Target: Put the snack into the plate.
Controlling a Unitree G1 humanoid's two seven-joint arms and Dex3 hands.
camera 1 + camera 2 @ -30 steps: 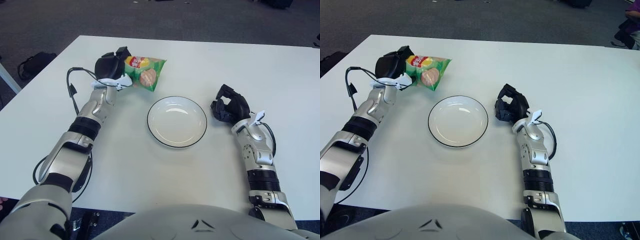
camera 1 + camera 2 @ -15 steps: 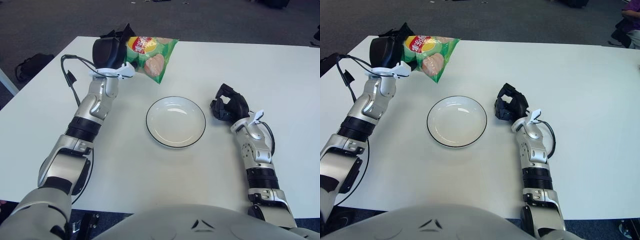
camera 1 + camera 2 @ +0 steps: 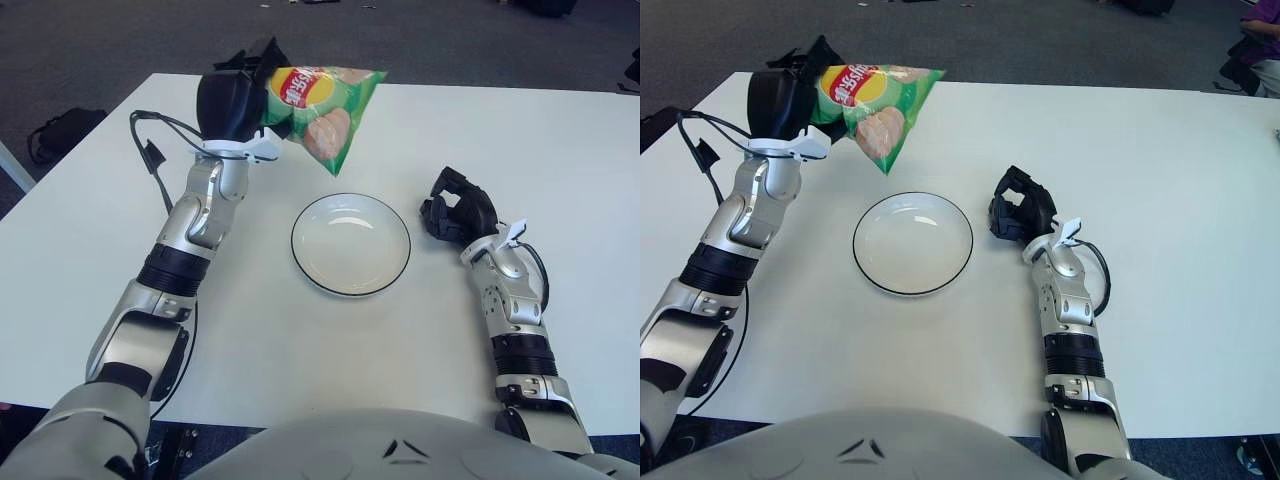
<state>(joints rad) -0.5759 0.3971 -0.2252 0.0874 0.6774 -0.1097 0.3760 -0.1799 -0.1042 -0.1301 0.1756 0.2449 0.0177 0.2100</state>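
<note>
One second ago your left hand (image 3: 232,100) had the crinkly green foil snack bag (image 3: 325,110) down at the white table (image 3: 560,140); now its fingers clamp the bag's edge and carry it airborne, hanging just right of the hand and short of the round white black-rimmed plate (image 3: 351,243), so lift done, placing left. Bag shows a red-and-yellow logo, lettering unreadable. Right hand (image 3: 457,215) sits curled and empty just right of the plate.

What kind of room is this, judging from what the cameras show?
Probably an office or lab room. A large white table stands on dark grey carpet, with a dark bag on the floor. The left hand lifts a snack bag above the table, near a plate.
</note>
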